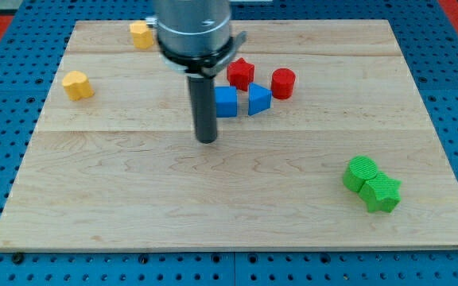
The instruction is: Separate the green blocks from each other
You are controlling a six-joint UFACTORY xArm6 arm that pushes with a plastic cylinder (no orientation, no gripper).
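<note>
My tip [206,141] rests on bare desk [133,206] near the middle; there is no pincer on this rod, so no state to report. The green blocks [362,172] [383,194] touch each other far toward the view's lower right, near that edge. Just right of the tip sits a blue cube [226,102], beside a blue block [259,99]; wide room below.
</note>
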